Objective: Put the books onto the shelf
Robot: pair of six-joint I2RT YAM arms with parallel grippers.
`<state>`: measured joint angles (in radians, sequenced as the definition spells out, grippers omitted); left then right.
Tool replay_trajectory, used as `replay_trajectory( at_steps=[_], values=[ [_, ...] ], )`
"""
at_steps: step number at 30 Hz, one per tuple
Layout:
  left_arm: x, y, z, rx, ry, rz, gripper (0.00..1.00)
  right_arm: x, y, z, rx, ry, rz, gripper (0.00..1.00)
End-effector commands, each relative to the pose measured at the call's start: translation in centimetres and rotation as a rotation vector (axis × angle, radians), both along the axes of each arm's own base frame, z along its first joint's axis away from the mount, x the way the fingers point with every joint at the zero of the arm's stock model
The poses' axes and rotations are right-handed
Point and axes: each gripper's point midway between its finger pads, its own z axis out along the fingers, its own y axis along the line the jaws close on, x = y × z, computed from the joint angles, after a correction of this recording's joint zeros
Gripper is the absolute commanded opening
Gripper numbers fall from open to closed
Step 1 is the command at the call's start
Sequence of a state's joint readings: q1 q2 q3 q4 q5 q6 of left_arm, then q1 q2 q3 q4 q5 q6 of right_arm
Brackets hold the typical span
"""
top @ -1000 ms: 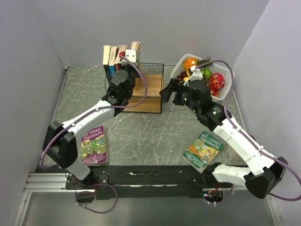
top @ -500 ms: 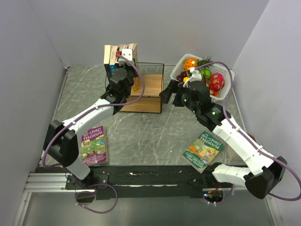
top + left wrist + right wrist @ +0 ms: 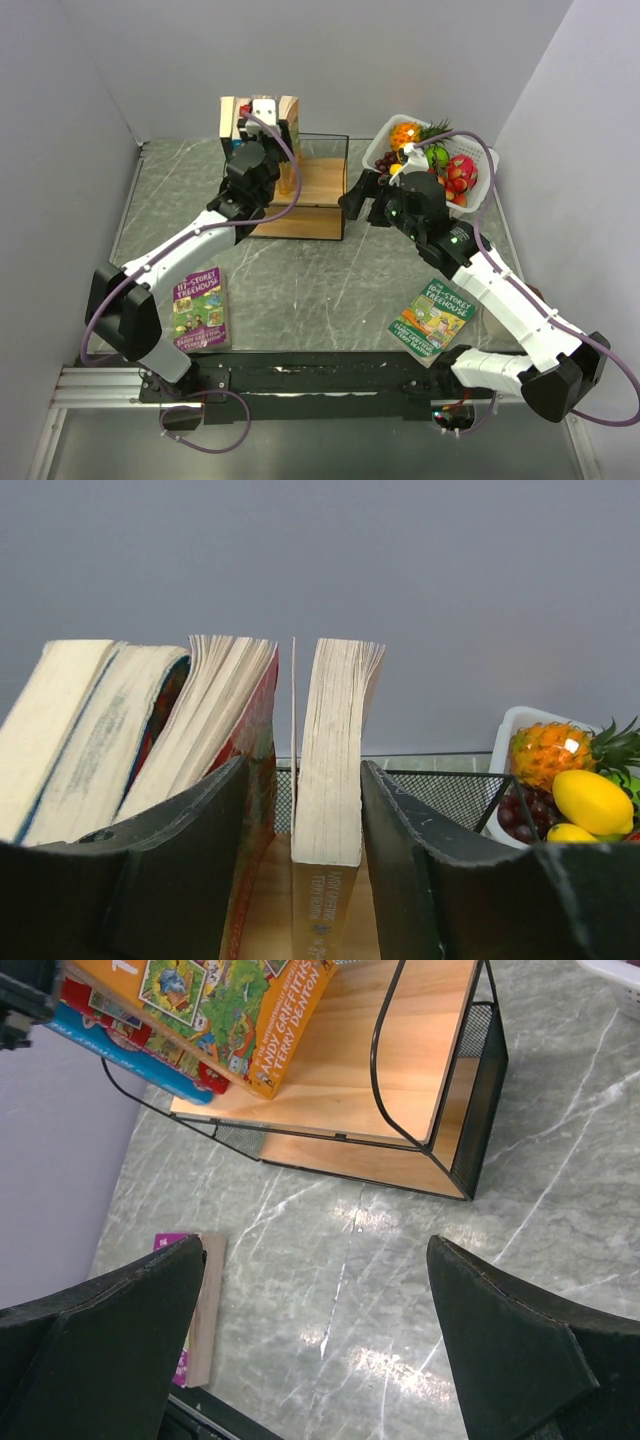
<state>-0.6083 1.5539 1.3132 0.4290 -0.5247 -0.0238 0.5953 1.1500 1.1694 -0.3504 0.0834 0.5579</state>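
Risk: orange book [image 3: 335, 750] stands alone on shelf [image 3: 318, 180], w/ a gap to the leaning stack [image 3: 130, 720]. A finger snagging its loose cover on pull-off could tip it. Left tool [image 3: 304, 770] partly spread, straddling it, no pinch. Right tool [image 3: 318, 1250] spread wide, empty, over table [image 3: 330, 270]. Purple book [image 3: 200, 308] & green book [image 3: 432, 318] lie flat on table.

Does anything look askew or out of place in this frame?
Only slightly. On the shelf, the book between the left gripper's open jaws has one cover standing apart from its pages, and the books beside it lean instead of standing straight. Nothing looks spilled or damaged.
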Motion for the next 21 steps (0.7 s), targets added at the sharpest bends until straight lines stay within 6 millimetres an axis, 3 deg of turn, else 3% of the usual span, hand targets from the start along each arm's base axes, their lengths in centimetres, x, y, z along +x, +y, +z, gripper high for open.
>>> replay_trajectory(
  at_steps=[1, 6, 9, 13, 16, 17, 18, 20, 21],
  values=[
    [-2.4, 1.4, 6.6, -0.088, -0.106, 0.001, 0.54, 0.4, 0.0, 0.9, 0.031, -0.028, -0.009, 0.99],
    [-4.2, 1.6, 9.8, -0.044, -0.140, 0.002, 0.59, 0.3, 0.1, 1.0, 0.035, -0.029, -0.004, 0.99],
    [-6.4, 2.8, 13.2, -0.082, -0.176, 0.006, 0.60, 0.3, 0.1, 1.0, 0.035, -0.029, -0.003, 0.99],
    [-9.4, 2.9, 16.0, -0.191, -0.215, -0.051, 0.61, 1.0, -0.2, 1.0, 0.013, -0.028, -0.033, 0.99],
    [-10.9, 0.5, 16.8, -0.252, -0.216, -0.195, 0.41, 2.1, -0.5, 1.0, -0.006, -0.030, -0.072, 0.99],
    [-11.0, -0.5, 16.6, -0.263, -0.202, -0.235, 0.16, 2.4, -0.3, 0.9, -0.008, -0.029, -0.079, 0.98],
    [-10.4, -1.9, 15.6, -0.284, -0.154, -0.275, 0.02, 2.8, -0.3, 1.3, -0.005, -0.036, -0.085, 0.96],
    [-9.9, -3.7, 14.6, -0.291, -0.120, -0.332, 0.01, 3.7, -0.1, 0.9, -0.009, -0.023, -0.095, 0.90],
    [-9.0, -4.9, 13.0, -0.289, -0.087, -0.344, 0.01, 4.0, 0.2, 1.6, -0.005, -0.035, -0.093, 0.88]
  ],
)
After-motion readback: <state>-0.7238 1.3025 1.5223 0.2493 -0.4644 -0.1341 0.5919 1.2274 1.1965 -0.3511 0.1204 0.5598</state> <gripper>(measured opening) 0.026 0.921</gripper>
